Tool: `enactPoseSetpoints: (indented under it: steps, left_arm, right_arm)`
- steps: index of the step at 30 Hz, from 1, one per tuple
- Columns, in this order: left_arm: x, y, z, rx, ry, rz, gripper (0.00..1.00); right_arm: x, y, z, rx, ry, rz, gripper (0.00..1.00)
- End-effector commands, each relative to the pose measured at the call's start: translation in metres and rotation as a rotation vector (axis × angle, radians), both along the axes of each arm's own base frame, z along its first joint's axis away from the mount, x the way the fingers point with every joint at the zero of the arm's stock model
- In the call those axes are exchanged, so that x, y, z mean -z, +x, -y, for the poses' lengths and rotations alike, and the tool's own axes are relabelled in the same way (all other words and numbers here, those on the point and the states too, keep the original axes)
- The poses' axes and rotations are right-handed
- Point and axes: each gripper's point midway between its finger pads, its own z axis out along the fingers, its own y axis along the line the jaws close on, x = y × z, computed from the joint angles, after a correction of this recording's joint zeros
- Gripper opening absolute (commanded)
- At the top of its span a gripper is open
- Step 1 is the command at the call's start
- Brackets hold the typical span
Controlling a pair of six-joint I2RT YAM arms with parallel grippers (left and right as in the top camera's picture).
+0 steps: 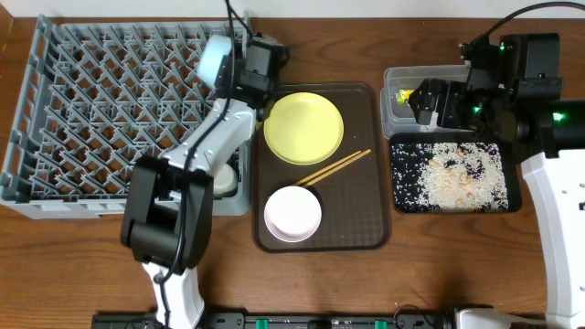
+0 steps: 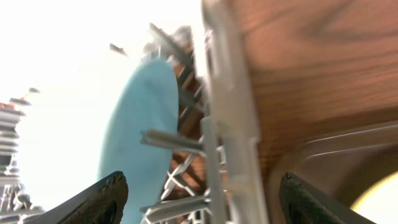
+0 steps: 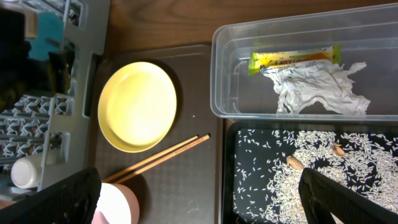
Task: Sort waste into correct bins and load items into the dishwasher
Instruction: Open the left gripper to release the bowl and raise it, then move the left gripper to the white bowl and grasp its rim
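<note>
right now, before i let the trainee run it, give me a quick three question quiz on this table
1. True or false: the chopsticks lie on the brown tray, between the yellow plate and the white bowl.
2. Where is the crumpled paper? A clear tub, B brown tray, C white bowl.
3. What is spread over the black tray?
Key: 1 true; 2 A; 3 rice scraps.

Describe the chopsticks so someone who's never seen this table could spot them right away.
Find the brown serving tray in the middle of the table. Between the yellow plate and the white bowl on it lies a pair of wooden chopsticks. They are the only thin sticks, lying diagonally; both neighbours are round.
</note>
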Motion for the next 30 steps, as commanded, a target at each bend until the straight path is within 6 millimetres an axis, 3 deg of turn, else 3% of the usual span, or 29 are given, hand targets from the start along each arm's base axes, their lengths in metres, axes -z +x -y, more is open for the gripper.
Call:
enactPoseSetpoints:
  steps: [1, 4, 9, 11, 14, 17, 21, 25, 30]
  left_arm:
    - [-0.053, -0.010, 0.023, 0.009, -0.072, 0.100, 0.79]
    - [-0.065, -0.027, 0.031, -0.024, -0.143, 0.097, 0.79]
    - [-0.067, -0.055, 0.057, 0.084, -0.232, -0.010, 0.79]
    - [-0.077, -0.066, 0.062, 0.113, -0.253, -0.023, 0.79]
    - [-0.108, -0.088, 0.064, 0.123, -0.311, -0.004, 0.79]
    - [-0.134, -0.121, 0.061, 0.106, -0.413, -0.020, 0.79]
    - [-0.149, -0.183, 0.062, 0.090, -0.547, -0.137, 0.79]
    - [-0.136, -0.228, 0.069, 0.052, -0.555, -0.261, 0.78]
    - [-0.088, -0.260, 0.091, 0.027, -0.498, -0.406, 0.77]
  right_arm:
    - [0.001, 0.001, 0.005, 0.021, 0.004, -0.005, 0.99]
    - [0.001, 0.001, 0.005, 0.021, 0.004, -0.005, 0.99]
    - [0.001, 0.001, 0.005, 0.021, 0.004, -0.006, 0.99]
    - [0.001, 0.001, 0.005, 0.021, 0.004, -0.005, 0.99]
    - [0.001, 0.001, 0.005, 0.021, 0.004, -0.005, 0.99]
    - [0.001, 0.001, 0.005, 0.020, 0.004, -0.005, 0.99]
    - [0.001, 0.001, 0.005, 0.021, 0.004, -0.005, 0.99]
    - [0.001, 0.001, 0.005, 0.021, 0.004, -0.005, 0.99]
    - [0.001, 0.001, 0.005, 0.021, 0.004, -0.006, 0.99]
